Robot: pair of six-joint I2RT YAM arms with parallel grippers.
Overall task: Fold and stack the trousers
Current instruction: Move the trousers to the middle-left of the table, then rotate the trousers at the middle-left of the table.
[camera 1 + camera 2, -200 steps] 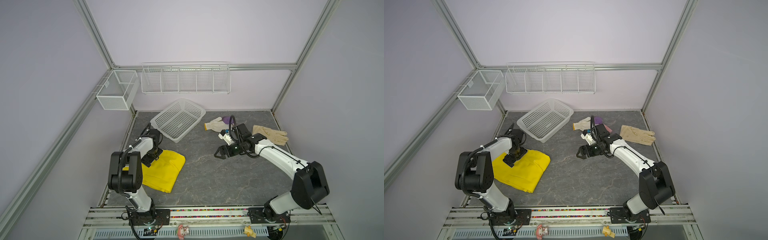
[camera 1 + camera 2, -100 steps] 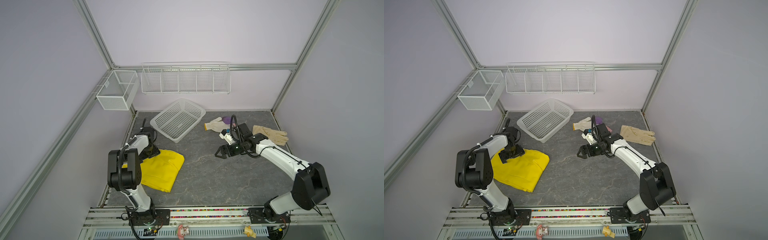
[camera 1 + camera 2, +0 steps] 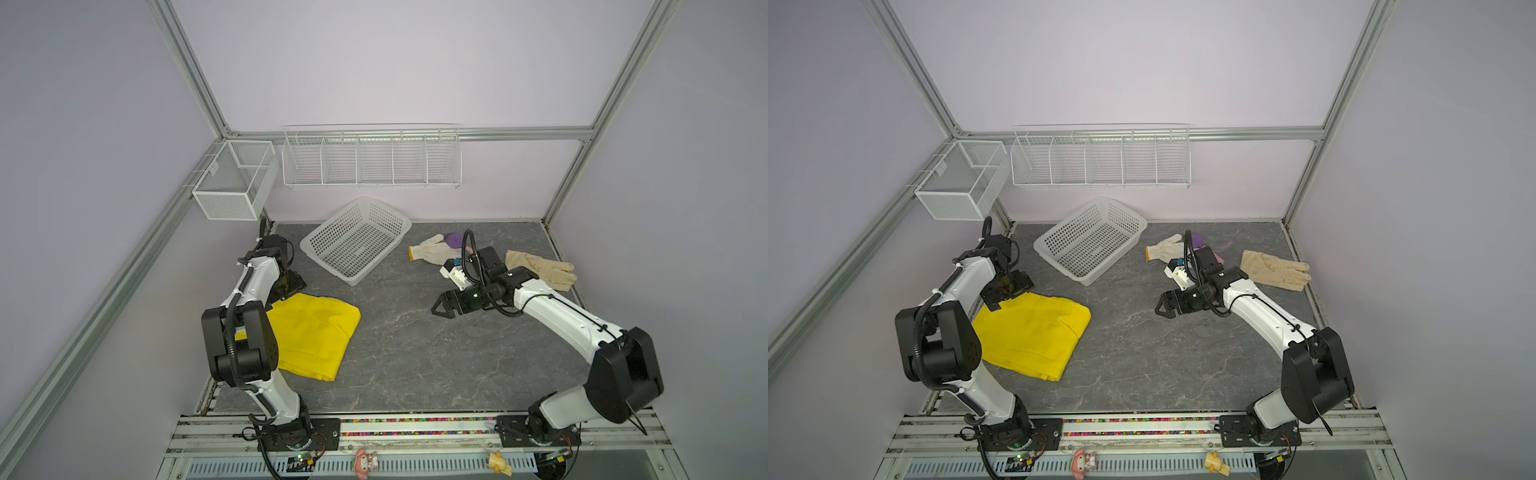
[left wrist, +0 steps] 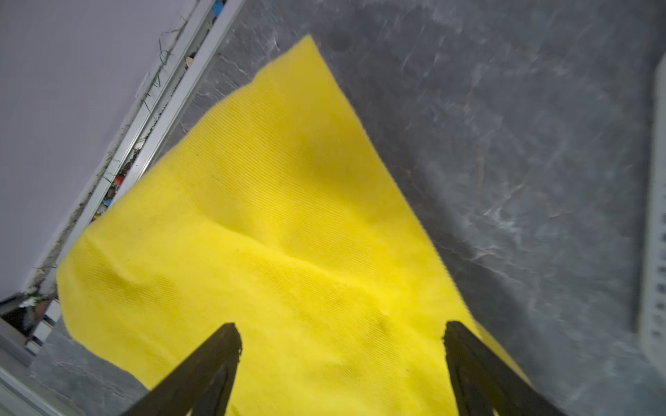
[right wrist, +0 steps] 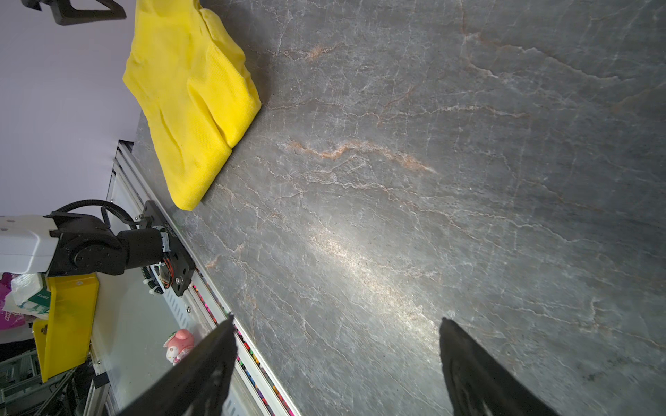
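Left gripper spread wide and holding nothing, its two dark fingers poised over the far edge of the trousers; whether the tips brush the cloth, I can't tell. Right gripper gapes just as wide and just as empty, out over bare table, well apart from the fabric. And the trousers themselves? They lie on the near-left part of the table, close to the side rail and partly tucked behind the left arm in both top views, folded down to a compact, roughly four-sided pad. No legs trail out anywhere. From the right wrist the pad shows stacked layers with plump, rounded fold edges, so the folding looks done, or very nearly. I'd call what's left a little squaring-up and the stacking (though I see no second pair to stack on). Up close the cloth is bright yellow, soft, finely ribbed, with a few shallow creases across the top. The table is hard and dark grey, stone-patterned with pale and rusty veins and a slight sheen. At the back sits a white perforated plastic basket; a knit white glove lies just right of it and a cream glove far right.
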